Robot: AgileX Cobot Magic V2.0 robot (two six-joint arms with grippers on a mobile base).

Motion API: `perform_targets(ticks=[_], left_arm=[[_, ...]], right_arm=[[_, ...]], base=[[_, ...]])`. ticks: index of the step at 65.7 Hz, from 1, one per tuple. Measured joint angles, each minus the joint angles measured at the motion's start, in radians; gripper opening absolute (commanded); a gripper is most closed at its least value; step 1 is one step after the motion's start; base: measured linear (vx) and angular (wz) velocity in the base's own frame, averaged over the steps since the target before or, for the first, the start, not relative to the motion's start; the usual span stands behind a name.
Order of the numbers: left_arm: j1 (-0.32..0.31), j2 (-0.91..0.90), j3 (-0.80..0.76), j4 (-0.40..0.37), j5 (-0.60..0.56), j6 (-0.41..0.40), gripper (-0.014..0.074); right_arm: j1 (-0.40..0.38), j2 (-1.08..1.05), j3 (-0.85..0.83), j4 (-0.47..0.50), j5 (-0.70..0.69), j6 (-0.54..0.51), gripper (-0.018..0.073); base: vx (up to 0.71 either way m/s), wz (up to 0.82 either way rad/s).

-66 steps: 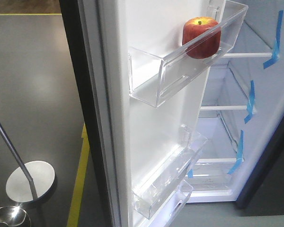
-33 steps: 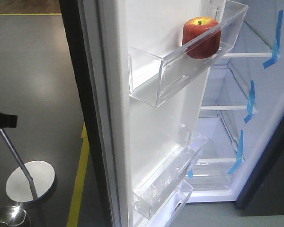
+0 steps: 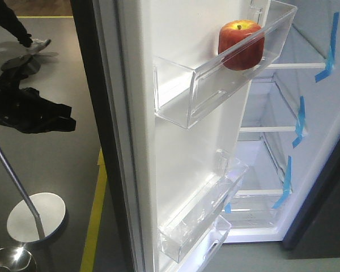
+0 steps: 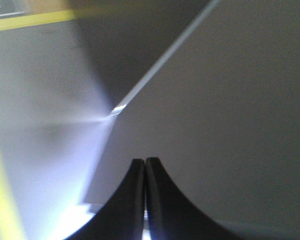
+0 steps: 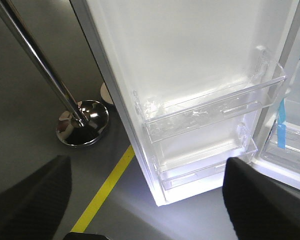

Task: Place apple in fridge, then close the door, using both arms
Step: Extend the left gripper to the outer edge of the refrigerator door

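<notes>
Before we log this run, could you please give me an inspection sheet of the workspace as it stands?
Surface: grey floor with a yellow line.
Job's things: apple sits in the upper bin of the door, which is open; fridge not yet closed.
Clutter: metal stand.
End effectors: left end effector shut, empty; right end effector open, empty.
Cables: nothing seen.
Surroundings: a person's leg at top left.

Left gripper (image 4: 144,161): two dark curved fingers pressed flat together, nothing clamped between them. Right gripper (image 5: 145,164): textured black fingers (image 5: 35,195) spread wide apart, empty.
</notes>
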Motion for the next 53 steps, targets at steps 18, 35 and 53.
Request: perform_targets(ticks=[18,35,53], left_arm=[[0.0,0.111,-0.055,-0.286,0.087,0.153,-0.0006],[-0.028,0.146,-0.055,-0.411,0.202,0.225,-0.0006],[-0.102,0.146,-0.055,-0.424,0.255,0.249,-0.0006]], right_arm=[[0.0,0.0,0.0,0.0,0.001,0.0,0.0587],[0.0,0.0,0.0,0.0,0.001,0.0,0.0587],[0.0,0.0,0.0,0.0,0.002,0.0,0.0587]], base=[[0.0,0.0],[0.0,0.0],[0.0,0.0]])
